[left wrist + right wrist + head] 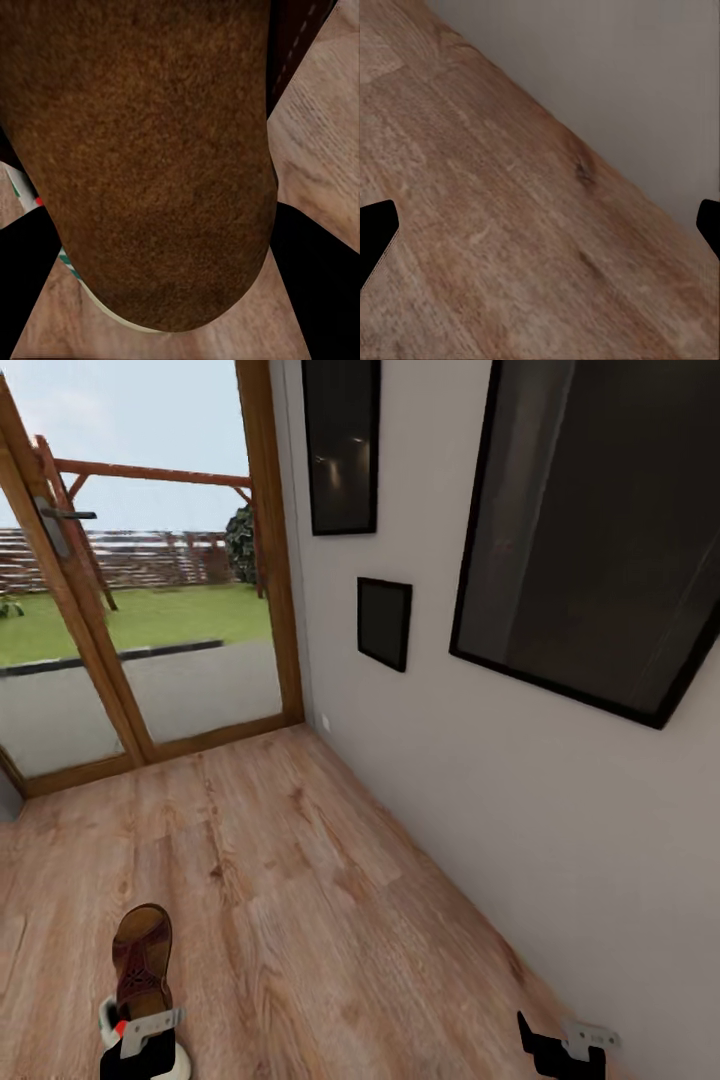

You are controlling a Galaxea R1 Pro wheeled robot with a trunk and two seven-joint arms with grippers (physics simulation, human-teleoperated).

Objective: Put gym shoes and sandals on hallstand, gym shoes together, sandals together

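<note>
Sandal (141, 957) in brown leather rides at the robot's left hand (140, 1038), low over the corridor floor (320, 900), near a wood-framed glass door (150, 610) that looks onto a lawn. In the head view the sandal's long axis runs away from the robot, rounded end pointing toward the door, open footbed facing up; the left hand appears clenched on its near end, a hold that judges well for carrying it level. The left wrist view is crowded by the sandal's brown suede surface (150, 150), with dark fingertips (322, 285) to either side and a sliver of white, green-striped gym shoe (71, 266) showing under it; whether sandal and sneaker touch cannot be told. A white and red patch beside the left hand in the head view is probably the same gym shoe (108, 1022). The right hand (562, 1050) hangs released beside the off-white wall (450, 760), fingertips (375, 232) well apart over bare planks, grasping nothing. Black-framed pictures (590, 530) line the wall.
</note>
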